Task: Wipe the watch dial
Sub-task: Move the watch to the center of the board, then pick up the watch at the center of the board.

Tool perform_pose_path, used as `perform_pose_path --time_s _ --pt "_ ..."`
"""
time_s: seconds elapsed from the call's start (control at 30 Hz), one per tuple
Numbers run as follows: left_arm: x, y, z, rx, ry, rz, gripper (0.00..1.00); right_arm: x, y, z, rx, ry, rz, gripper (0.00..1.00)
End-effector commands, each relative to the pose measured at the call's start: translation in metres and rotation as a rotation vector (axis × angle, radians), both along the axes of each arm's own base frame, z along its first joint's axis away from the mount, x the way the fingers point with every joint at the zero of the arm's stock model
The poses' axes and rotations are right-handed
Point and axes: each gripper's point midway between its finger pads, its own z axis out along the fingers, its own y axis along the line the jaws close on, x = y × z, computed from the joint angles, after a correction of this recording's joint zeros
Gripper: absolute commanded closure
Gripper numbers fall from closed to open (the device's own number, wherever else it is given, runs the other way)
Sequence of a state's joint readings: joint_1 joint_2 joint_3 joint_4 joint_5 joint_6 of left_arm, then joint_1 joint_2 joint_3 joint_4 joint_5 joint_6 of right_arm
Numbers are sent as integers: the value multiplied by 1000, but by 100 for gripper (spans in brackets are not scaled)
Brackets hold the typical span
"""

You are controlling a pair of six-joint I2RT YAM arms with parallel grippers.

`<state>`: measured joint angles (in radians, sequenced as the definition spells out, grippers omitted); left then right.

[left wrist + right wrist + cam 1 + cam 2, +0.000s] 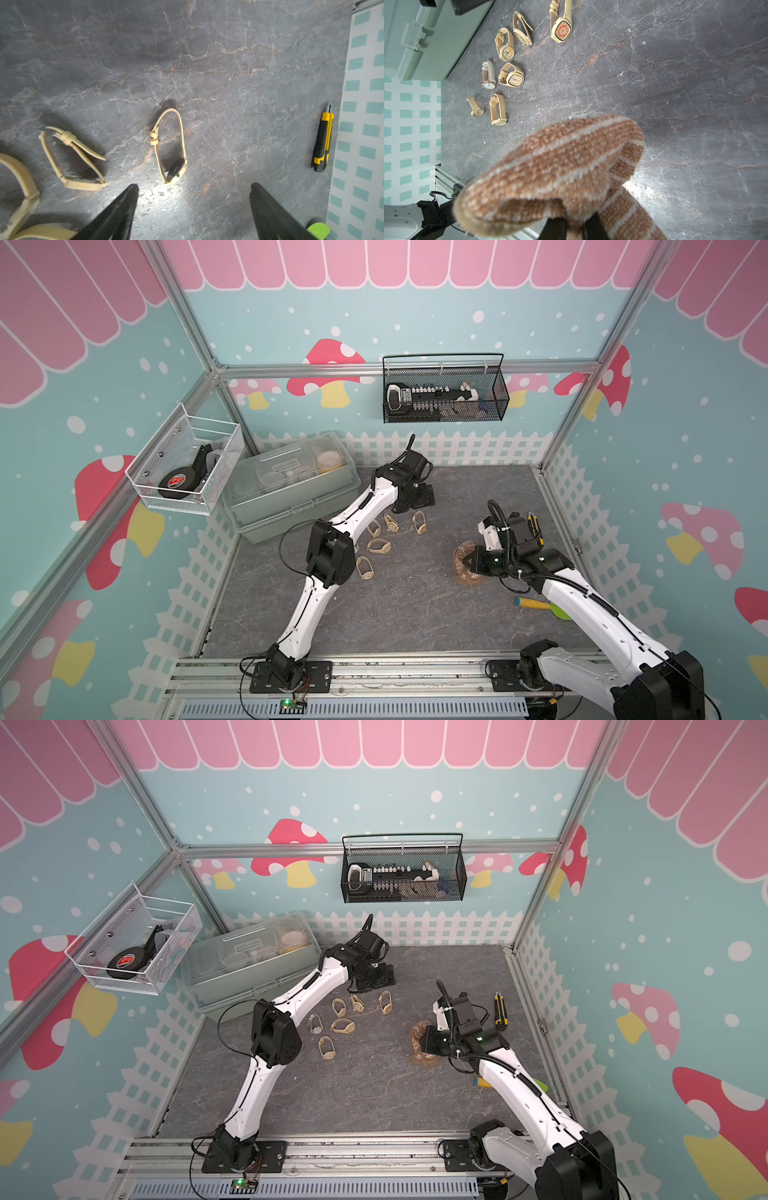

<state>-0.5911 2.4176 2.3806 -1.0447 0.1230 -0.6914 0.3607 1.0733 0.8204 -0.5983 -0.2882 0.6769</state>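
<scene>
Several beige-strapped watches lie in a cluster mid-table in both top views. The rightmost watch (pixel 419 522) (pixel 385 1002) (pixel 172 149) rests on its side, and its orange dial (pixel 562 31) shows in the right wrist view. My left gripper (pixel 193 186) (pixel 415 497) hovers just behind this watch, open and with nothing between its fingers. A brown striped cloth (pixel 560 166) (pixel 462 558) (pixel 417 1042) hangs folded from my right gripper (pixel 574 226) (pixel 471 562), which is shut on it to the right of the cluster.
A yellow-and-black utility knife (pixel 534 526) (pixel 323 143) lies near the right wall. A green, yellow and blue tool (pixel 540 605) sits under the right arm. A clear storage box (pixel 291 485) stands at the back left. Wire baskets (pixel 444 389) (pixel 187 468) hang on the walls.
</scene>
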Motion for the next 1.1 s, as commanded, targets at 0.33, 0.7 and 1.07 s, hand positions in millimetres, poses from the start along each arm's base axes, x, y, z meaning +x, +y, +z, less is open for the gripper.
perform_pose_path --time_s 0.33,0.7,1.07 --pt "-34 18 -59 108 257 219 1 12 2 12 7 -61 10 100" --pt "-30 9 -83 87 306 275 5 11 0 11 -7 -73 10 100" --pt "-26 14 -98 133 293 260 32 10 -1 13 -14 -85 18 100"
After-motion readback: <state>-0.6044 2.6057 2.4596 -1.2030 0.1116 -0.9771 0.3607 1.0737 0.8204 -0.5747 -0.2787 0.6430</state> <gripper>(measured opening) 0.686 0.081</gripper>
